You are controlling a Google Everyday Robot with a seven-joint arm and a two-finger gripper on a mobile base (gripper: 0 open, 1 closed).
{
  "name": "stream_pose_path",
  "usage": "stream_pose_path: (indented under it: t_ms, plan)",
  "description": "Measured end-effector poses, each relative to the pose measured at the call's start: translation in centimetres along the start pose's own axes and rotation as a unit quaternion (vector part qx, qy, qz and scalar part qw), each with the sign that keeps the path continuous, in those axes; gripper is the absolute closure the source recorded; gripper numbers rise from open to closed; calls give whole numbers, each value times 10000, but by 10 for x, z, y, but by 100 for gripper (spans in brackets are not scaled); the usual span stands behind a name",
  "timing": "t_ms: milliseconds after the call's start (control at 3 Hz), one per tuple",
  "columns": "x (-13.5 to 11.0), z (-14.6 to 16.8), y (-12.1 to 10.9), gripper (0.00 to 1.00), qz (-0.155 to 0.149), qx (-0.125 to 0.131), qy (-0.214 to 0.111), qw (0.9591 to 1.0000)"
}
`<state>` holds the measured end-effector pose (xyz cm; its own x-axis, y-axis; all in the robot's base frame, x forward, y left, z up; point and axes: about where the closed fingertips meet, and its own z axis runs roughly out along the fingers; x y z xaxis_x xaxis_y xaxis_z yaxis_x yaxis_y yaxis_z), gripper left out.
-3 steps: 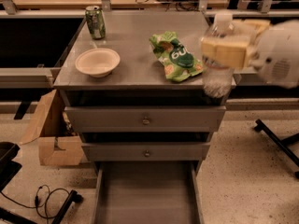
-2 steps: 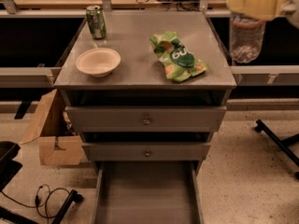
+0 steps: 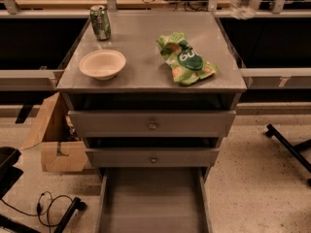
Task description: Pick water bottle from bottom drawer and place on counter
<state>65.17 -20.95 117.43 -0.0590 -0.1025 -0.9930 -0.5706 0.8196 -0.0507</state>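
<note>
Gripper: out of frame, closed on the water bottle. Water bottle: upper right of the frame, blurred and cut by the top edge, just beyond the back right corner of the counter, not resting on it. Bottom drawer: pulled open at bottom centre, flat grey floor showing. The middle drawer and top drawer are closed. On the counter: green soda can upright at upper left; pale bowl in front of it; green snack bag lying flat to the right. Cardboard box: on the floor at left, beside the cabinet.
</note>
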Motion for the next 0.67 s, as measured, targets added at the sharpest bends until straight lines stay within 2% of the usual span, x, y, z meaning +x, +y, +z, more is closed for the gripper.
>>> stream_pose_path:
  t_ms: [333,667]
  plan:
    - [-25,18,23,100,130,-229,-168,9995]
    - [-22,17,23,100,124,-223,-143,9996]
